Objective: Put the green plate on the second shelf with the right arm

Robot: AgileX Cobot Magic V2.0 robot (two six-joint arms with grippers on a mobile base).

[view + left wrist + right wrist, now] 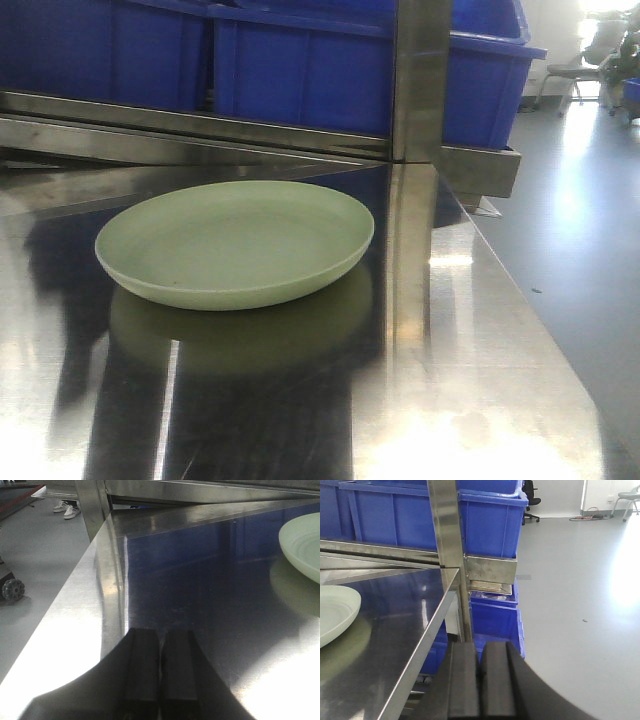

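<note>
On the steel shelf [480, 400], the green plate [235, 245] lies between left jaws and right jaws, both pressed together.

Blue bins [300, 70], steel upright [420, 80], perhaps white sneakers [71, 511]

Inspection finds no legible text, label, brand mark, number or sign in any of the three views. The green plate [235, 245] shows a plain unmarked face. The walls of the blue crates [300, 70] are plain where they show. The steel shelf [480, 400] shows only reflections and glare.
</note>
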